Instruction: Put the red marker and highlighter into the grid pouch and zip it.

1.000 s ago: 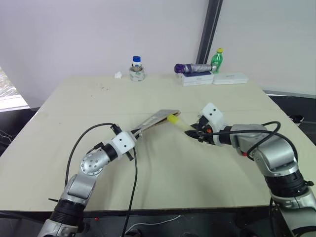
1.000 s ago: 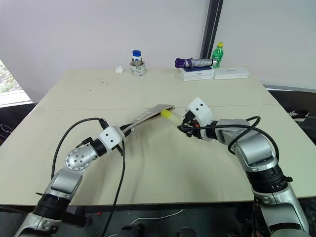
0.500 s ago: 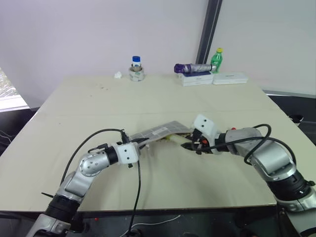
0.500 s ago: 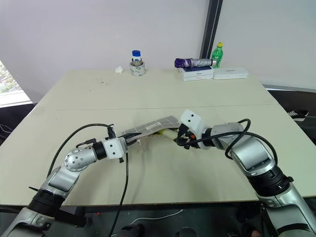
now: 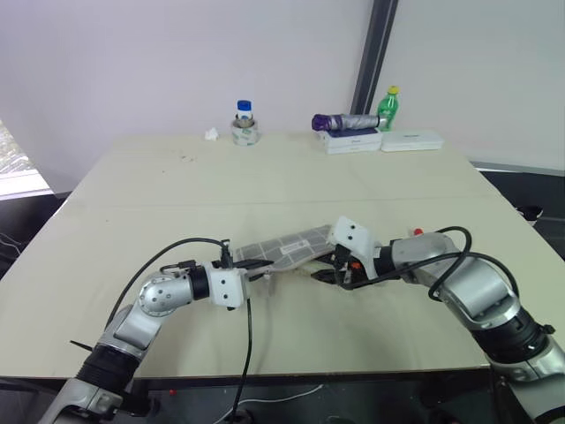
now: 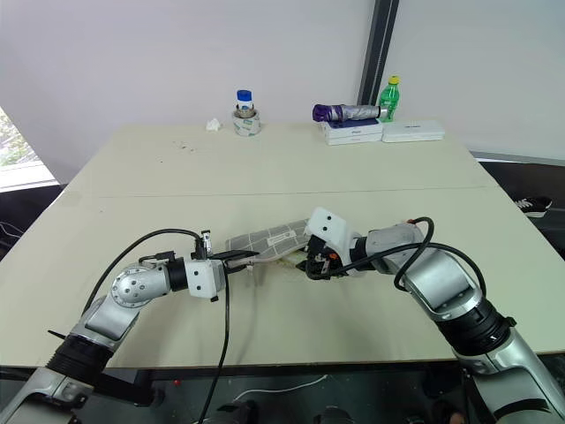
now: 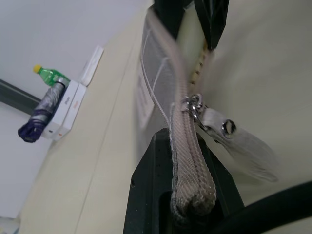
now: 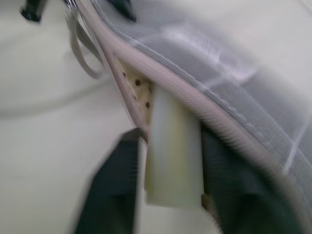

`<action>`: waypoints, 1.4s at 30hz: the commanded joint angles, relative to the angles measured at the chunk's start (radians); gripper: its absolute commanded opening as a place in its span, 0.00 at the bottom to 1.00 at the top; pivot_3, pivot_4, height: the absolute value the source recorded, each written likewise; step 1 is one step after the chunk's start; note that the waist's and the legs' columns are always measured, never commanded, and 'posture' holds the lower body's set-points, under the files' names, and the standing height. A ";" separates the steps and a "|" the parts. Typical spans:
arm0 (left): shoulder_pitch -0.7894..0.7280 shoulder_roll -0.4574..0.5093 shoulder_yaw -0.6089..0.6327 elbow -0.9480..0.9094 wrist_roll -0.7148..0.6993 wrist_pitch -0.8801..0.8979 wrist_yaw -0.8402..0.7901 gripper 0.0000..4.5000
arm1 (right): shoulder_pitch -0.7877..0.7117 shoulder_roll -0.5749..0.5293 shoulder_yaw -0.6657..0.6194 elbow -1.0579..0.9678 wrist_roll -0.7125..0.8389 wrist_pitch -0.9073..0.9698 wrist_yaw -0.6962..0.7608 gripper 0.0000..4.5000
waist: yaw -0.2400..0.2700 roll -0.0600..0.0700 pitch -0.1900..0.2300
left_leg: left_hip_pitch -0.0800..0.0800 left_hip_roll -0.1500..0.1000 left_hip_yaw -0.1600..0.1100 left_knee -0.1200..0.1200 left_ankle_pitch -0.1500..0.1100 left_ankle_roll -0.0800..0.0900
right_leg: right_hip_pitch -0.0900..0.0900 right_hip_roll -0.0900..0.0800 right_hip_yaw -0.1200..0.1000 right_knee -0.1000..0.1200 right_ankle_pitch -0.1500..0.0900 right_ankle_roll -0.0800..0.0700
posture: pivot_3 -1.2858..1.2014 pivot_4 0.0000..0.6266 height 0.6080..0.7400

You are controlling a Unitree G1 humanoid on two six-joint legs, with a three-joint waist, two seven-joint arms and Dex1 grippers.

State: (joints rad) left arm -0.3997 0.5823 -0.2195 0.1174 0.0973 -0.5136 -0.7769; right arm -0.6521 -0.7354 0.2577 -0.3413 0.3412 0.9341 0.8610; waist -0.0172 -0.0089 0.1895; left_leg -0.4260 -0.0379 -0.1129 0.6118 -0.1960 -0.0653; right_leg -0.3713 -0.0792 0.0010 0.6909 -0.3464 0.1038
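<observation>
Left gripper (image 6: pixel 231 257) is clamped on the near end of the pouch (image 6: pixel 269 239), pinching the webbing loop by the zipper pull (image 7: pixel 225 127). Reads as an anchor: it holds the mouth end fixed and slightly raised so the opening faces the other arm.

Right gripper (image 6: pixel 309 264) sits at the pouch's open edge, opposite the left one. Its fingers (image 8: pixel 109 187) stand on either side of the highlighter (image 8: pixel 173 156), whose pale body is nose-in at the mouth with the rear end sticking out. Jaws look spread, but whether they grip or have just let go, I can't tell. Likely step: seat the highlighter fully, then release.

Pouch is held tilted off the table (image 5: pixel 132 194) between the two grippers, grid side up, zipper unclosed. Red marker not identifiable here; possibly already inside, can't confirm.

In the way: the pull tab and loop hang right at the mouth, and the upper lip sags onto the highlighter, so it could snag on the zipper teeth.

Beyond the pouch, well apart at the table's far edge: a jar (image 5: pixel 244 124), a folded umbrella (image 5: pixel 346 121) on white boxes (image 5: pixel 353 140), a green bottle (image 5: pixel 387 108). None interfere.
</observation>
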 commanded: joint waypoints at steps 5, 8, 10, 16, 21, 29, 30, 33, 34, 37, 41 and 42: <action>0.018 -0.063 0.059 -0.040 -0.060 0.206 0.076 0.00 | -0.006 -0.058 -0.206 -0.067 0.099 0.018 0.024 0.89 | 0.004 0.000 0.000 | 0.000 0.000 0.000 0.000 0.000 0.000 | 0.000 0.000 0.000 0.000 0.000 0.000 | 0.52 0.24 0.98; 0.015 -0.114 0.088 -0.080 -0.102 0.356 0.113 0.00 | 0.041 -0.102 -0.263 -0.091 0.127 0.005 0.046 0.89 | 0.004 0.000 0.000 | 0.000 0.000 0.000 0.001 0.000 0.000 | 0.002 0.000 -0.001 0.000 0.000 0.000 | 0.52 0.24 0.98; 0.010 -0.138 0.093 -0.099 -0.100 0.419 0.139 0.00 | 0.064 -0.125 -0.293 -0.062 0.110 0.007 0.019 0.89 | 0.003 0.000 0.000 | 0.000 0.000 0.000 0.001 0.000 0.000 | 0.003 0.000 -0.002 -0.001 0.000 0.000 | 0.52 0.24 0.98; -0.008 -0.220 0.071 -0.130 -0.059 0.497 0.232 0.00 | 0.165 -0.188 -0.355 0.169 -0.036 0.013 -0.156 0.89 | 0.008 0.000 0.000 | 0.000 0.000 0.000 0.002 0.000 0.000 | 0.003 0.000 -0.002 -0.001 0.000 0.000 | 0.52 0.24 0.98; -0.017 -0.271 0.055 -0.126 -0.039 0.506 0.274 0.00 | 0.221 -0.167 -0.413 0.304 -0.104 0.019 -0.294 0.89 | 0.004 0.000 0.000 | 0.000 -0.001 0.001 0.001 0.000 0.000 | 0.003 -0.001 -0.002 -0.001 0.000 0.000 | 0.52 0.24 0.98; -0.003 -0.285 0.049 -0.137 -0.057 0.482 0.254 0.00 | 0.270 -0.093 -0.491 0.366 -0.083 0.088 -0.364 0.89 | 0.001 0.000 0.000 | 0.001 -0.001 0.002 0.001 0.000 0.000 | 0.003 0.000 -0.002 -0.001 0.000 0.000 | 0.52 0.24 0.98; 0.000 -0.283 0.049 -0.139 -0.060 0.479 0.248 0.00 | 0.268 -0.085 -0.502 0.369 -0.076 0.098 -0.367 0.84 | 0.002 0.000 0.000 | 0.001 -0.001 0.001 0.001 0.000 0.000 | 0.004 0.000 -0.002 -0.001 0.000 0.000 | 0.52 0.24 0.98; 0.007 -0.281 0.052 -0.145 -0.067 0.478 0.240 0.00 | 0.259 -0.060 -0.543 0.373 -0.046 0.126 -0.368 0.61 | 0.004 0.000 0.000 | 0.001 -0.001 0.001 0.002 0.000 0.000 | 0.004 0.000 -0.002 -0.001 0.000 0.001 | 0.52 0.24 0.98; 0.008 -0.280 0.052 -0.146 -0.068 0.477 0.239 0.00 | 0.256 -0.057 -0.547 0.372 -0.043 0.132 -0.370 0.50 | 0.004 0.000 0.000 | 0.001 -0.001 0.001 0.002 0.000 0.000 | 0.004 0.000 -0.002 -0.001 0.000 0.001 | 0.52 0.24 0.98; 0.009 -0.280 0.050 -0.146 -0.068 0.476 0.237 0.00 | 0.239 -0.049 -0.564 0.372 -0.025 0.146 -0.378 0.14 | 0.003 0.000 0.000 | 0.001 -0.001 0.001 0.002 0.000 0.000 | 0.004 0.000 -0.002 -0.001 0.000 0.001 | 0.52 0.24 0.98; 0.006 -0.273 0.046 -0.128 -0.056 0.458 0.238 0.00 | 0.251 -0.101 -0.499 0.250 -0.018 0.083 -0.300 0.08 | 0.003 0.000 0.000 | 0.001 -0.001 0.001 0.001 0.000 0.000 | 0.004 0.000 -0.002 -0.001 0.000 0.001 | 0.52 0.24 0.98; 0.003 -0.269 0.045 -0.118 -0.051 0.448 0.238 0.00 | 0.256 -0.126 -0.475 0.195 -0.011 0.061 -0.260 0.08 | 0.002 0.001 0.000 | 0.001 -0.001 0.001 0.001 0.000 0.000 | 0.004 0.000 -0.002 -0.001 0.000 0.001 | 0.52 0.24 0.98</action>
State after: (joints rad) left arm -0.3895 0.3074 -0.1775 0.0183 0.0431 -0.0324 -0.5401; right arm -0.3821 -0.8212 -0.2273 -0.0317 0.3085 1.0430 0.5481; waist -0.0151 -0.0082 0.1895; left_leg -0.4256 -0.0388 -0.1113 0.6129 -0.1962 -0.0649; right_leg -0.3681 -0.0795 -0.0007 0.6896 -0.3461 0.1044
